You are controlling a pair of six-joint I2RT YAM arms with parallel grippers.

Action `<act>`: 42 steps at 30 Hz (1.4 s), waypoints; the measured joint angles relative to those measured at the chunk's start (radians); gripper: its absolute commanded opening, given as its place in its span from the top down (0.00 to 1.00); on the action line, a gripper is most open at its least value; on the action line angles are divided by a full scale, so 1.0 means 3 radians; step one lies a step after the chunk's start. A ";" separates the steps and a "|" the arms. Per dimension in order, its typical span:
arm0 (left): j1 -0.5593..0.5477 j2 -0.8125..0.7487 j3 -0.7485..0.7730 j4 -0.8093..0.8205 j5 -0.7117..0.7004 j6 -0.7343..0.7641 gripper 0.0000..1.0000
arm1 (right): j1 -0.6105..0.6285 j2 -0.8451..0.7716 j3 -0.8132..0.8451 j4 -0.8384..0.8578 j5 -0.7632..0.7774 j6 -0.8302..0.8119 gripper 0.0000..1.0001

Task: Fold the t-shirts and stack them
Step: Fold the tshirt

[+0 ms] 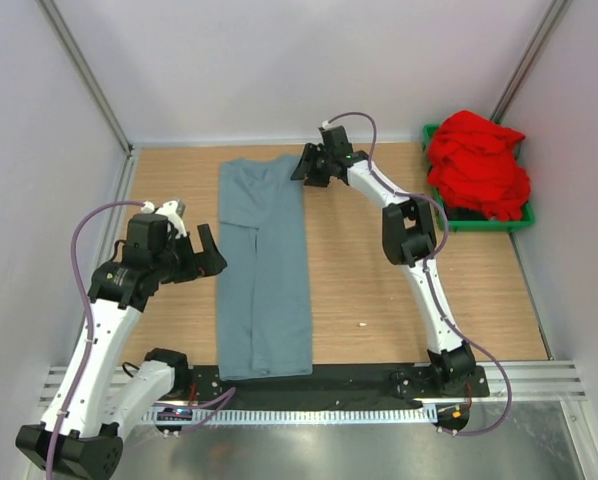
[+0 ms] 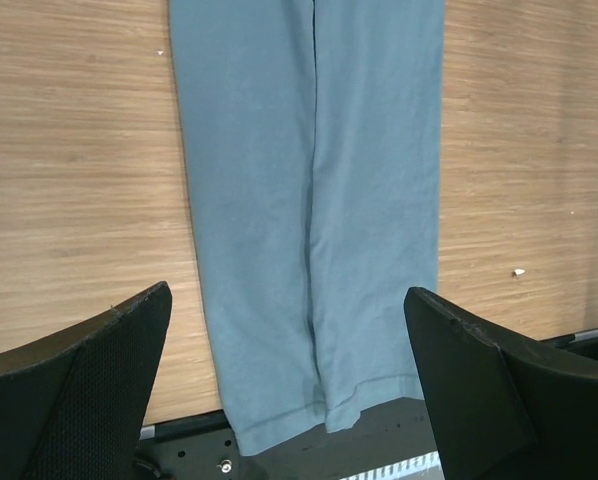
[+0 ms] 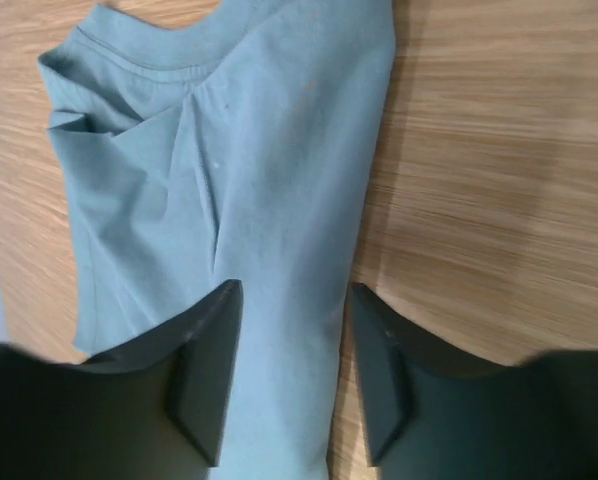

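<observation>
A dusty grey-blue t-shirt [image 1: 264, 270] lies folded into a long narrow strip down the table, collar at the far end, hem over the black base plate [image 1: 349, 382]. My right gripper [image 1: 304, 166] is low at the strip's far right corner. In the right wrist view its jaws [image 3: 295, 290] straddle the t-shirt's [image 3: 259, 180] right edge, partly apart, cloth flat between them. My left gripper [image 1: 212, 254] hovers wide open left of the strip; the left wrist view shows the t-shirt's hem end [image 2: 309, 200] between the fingers [image 2: 99, 370], untouched. A bright red t-shirt [image 1: 479, 165] sits crumpled.
The red t-shirt fills a green bin [image 1: 527, 214] at the far right corner. White walls with metal posts close the table on three sides. A small white speck [image 1: 362, 324] lies on the wood right of the strip.
</observation>
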 measured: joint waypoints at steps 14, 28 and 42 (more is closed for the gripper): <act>0.0000 -0.0003 -0.0033 0.0055 -0.0019 -0.0013 0.00 | -0.0179 0.0247 -0.0041 0.0406 -0.0249 0.0276 0.99; 0.0000 0.0003 -0.0039 0.0089 -0.0099 -0.0029 0.00 | -0.0601 0.0505 0.0585 0.0425 -0.0408 0.0177 0.10; -0.0660 0.0966 -0.0076 0.0020 -0.0675 -0.0479 0.00 | -0.0460 -0.2492 -0.3257 0.0240 0.0164 -0.0043 0.11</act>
